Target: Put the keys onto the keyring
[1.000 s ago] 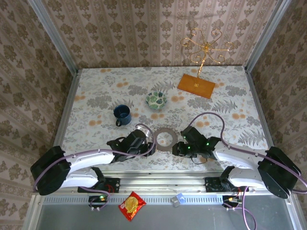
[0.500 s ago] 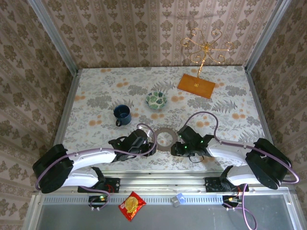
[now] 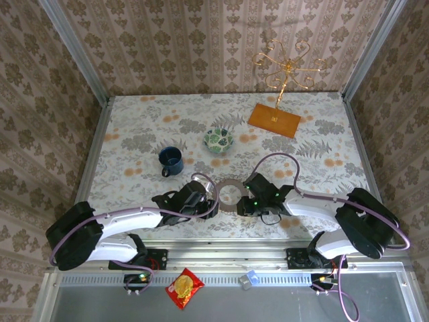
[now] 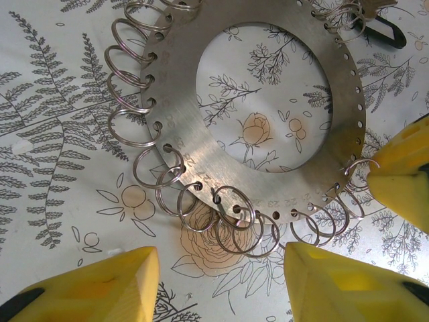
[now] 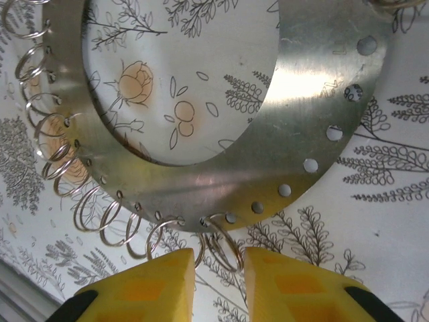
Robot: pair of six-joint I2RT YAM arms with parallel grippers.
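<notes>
R gripper straddles loop on keyring; L wrist: black key.

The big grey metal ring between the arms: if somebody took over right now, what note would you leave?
Left tool: open, jaws wide apart, before the near rim of the large flat grey metal keyring.
Right tool: almost closed around one small wire loop on that rim; grip unconfirmed.
Keyring lies flat on the floral table; a small black-headed key lies by loops at the rim farthest from the left tool, attachment unclear.
Done: nothing certain. Left: get the keys onto the loops.
</notes>
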